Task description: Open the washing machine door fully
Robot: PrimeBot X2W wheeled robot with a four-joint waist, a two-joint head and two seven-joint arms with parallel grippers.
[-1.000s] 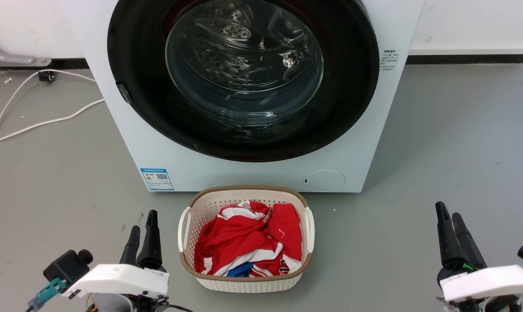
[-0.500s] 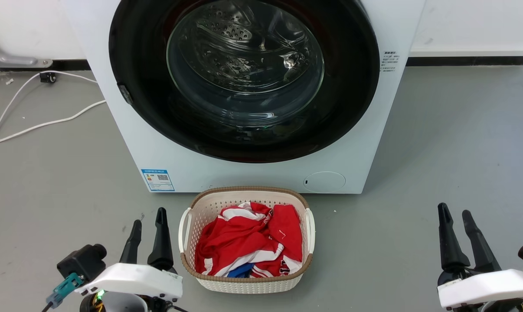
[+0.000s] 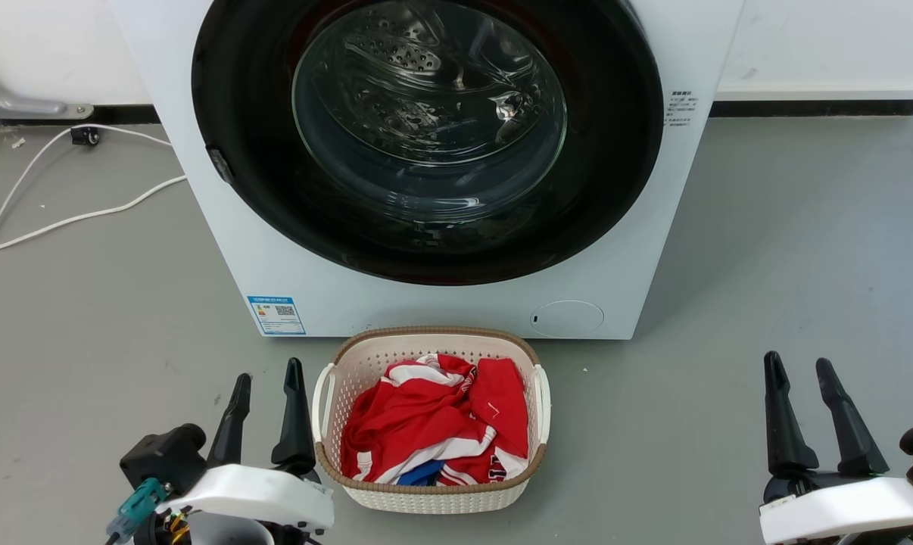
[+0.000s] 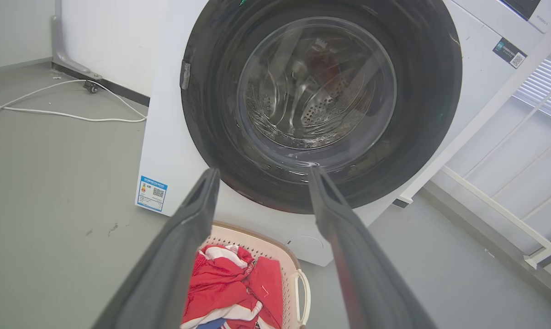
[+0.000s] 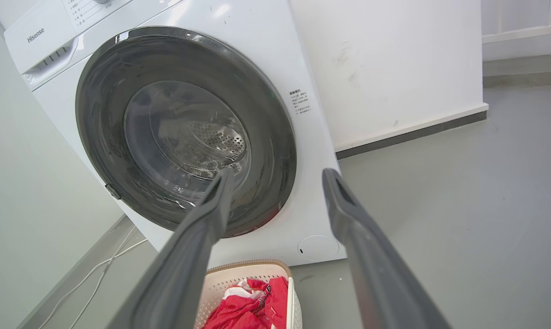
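Washing machine door (image 3: 428, 136) sits shut, flush w/ machine front, just behind laundry basket (image 3: 426, 496). L gripper (image 3: 268, 369) just left of basket, R gripper (image 3: 795, 358) well right; both fingers spread, holding nothing.

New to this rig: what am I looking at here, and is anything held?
A two-armed wheeled robot faces a front-loading washer. The top-down picture is from its head camera; the other two look along each wrist's dark fingers. The left gripper and right gripper are both open, holding nothing. The washing machine door, black with a glass bowl, is shut. On the grey floor before it stands a laundry basket of red and white clothes; a white cable lies at the left.
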